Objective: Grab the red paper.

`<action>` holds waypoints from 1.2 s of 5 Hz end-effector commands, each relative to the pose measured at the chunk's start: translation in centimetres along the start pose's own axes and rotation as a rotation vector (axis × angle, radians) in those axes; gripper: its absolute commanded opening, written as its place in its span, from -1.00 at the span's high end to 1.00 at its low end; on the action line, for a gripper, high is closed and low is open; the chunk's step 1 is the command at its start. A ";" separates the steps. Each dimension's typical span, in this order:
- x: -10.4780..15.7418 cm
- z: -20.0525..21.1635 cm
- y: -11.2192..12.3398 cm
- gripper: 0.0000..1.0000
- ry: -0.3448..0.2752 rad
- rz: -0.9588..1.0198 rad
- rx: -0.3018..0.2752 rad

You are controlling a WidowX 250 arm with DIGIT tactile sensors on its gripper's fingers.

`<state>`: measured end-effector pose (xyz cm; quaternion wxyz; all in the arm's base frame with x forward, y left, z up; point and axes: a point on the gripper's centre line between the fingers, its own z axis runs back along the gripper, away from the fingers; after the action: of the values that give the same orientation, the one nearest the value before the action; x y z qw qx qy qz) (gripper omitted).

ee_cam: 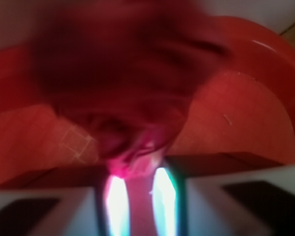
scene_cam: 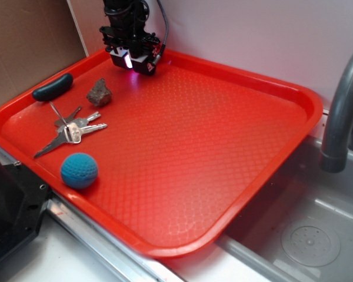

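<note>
Claw first: mine hangs low over the far left corner of the tray, close to the floor and the back rim; from the wrist view the paper fills nearly everything, a dark red wrinkled mass pressed right up to my lit fingers, with a fold of it reaching down between them; the jaws look drawn in on it, so I judge I am gripping the paper, though the wrist view is blurred and the outside view hides the wad behind my body, so I cannot be certain how much is caught.

To do this step well I would keep the squeeze firm and steady before any lift; crumpled paper gives and can slip from a shallow pinch, so I want the bulk of the wad between the pads, not one loose fold; then rise straight up, slowly, clear of the rim beside me.

Outward from me: the stone sits near, the dark green cucumber-like thing beyond it, keys further forward, the blue ball near the front edge; all lie well apart from my grip.
</note>
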<state>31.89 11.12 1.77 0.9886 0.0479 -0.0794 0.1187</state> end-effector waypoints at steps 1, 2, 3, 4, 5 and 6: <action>1.0 2.0 1.1 1.00 -0.049 0.023 -0.005; 1.1 2.1 1.1 1.00 -0.045 0.020 0.002; 0.8 3.1 1.2 1.00 -0.059 0.017 0.002; 0.1 4.6 1.5 1.00 -0.073 -0.004 -0.007; 0.3 5.5 2.2 -0.80 -0.093 0.066 -0.019; 1.3 5.1 2.9 -1.00 -0.131 0.102 -0.013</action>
<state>30.87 12.22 4.85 0.9799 0.0375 -0.1128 0.1600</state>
